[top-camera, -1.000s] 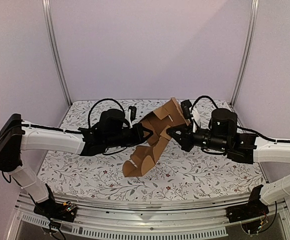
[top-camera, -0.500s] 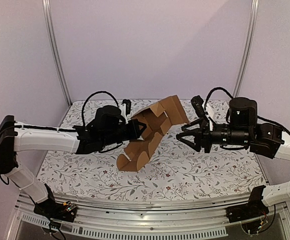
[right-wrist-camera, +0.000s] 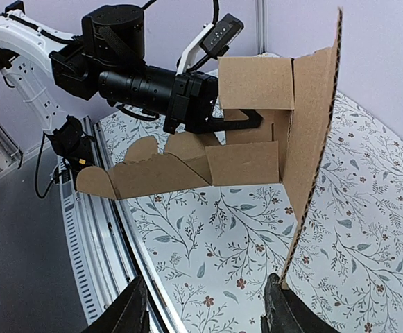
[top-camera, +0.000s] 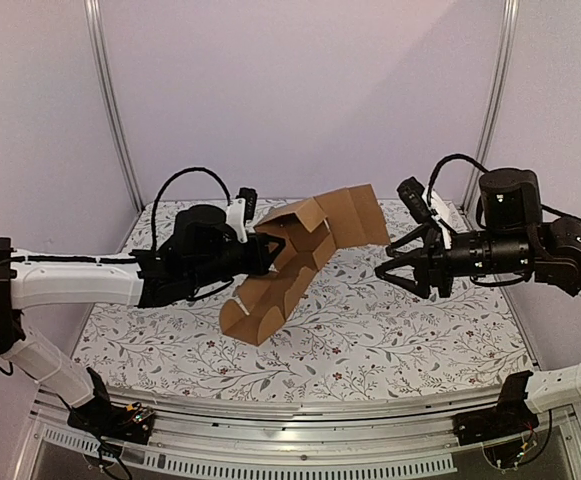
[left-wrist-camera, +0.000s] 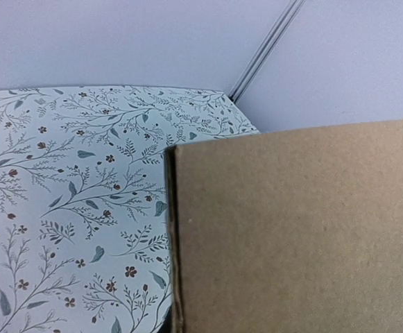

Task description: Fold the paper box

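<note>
Brown paper box (top-camera: 315,250) seemingly clamped in left jaws (right jaws open).

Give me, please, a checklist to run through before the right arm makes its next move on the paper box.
1. Left gripper shut on the paper box: ok, it grips a panel near the middle.
2. Right gripper open: ok, jaws spread.
3. Right gripper apart from the box: cannot tell, no gap shows in the top view.
4. Box closed into a carton: not ok, panels and flaps stand unfolded.
5. Box's lower end off the table: cannot tell.
</note>
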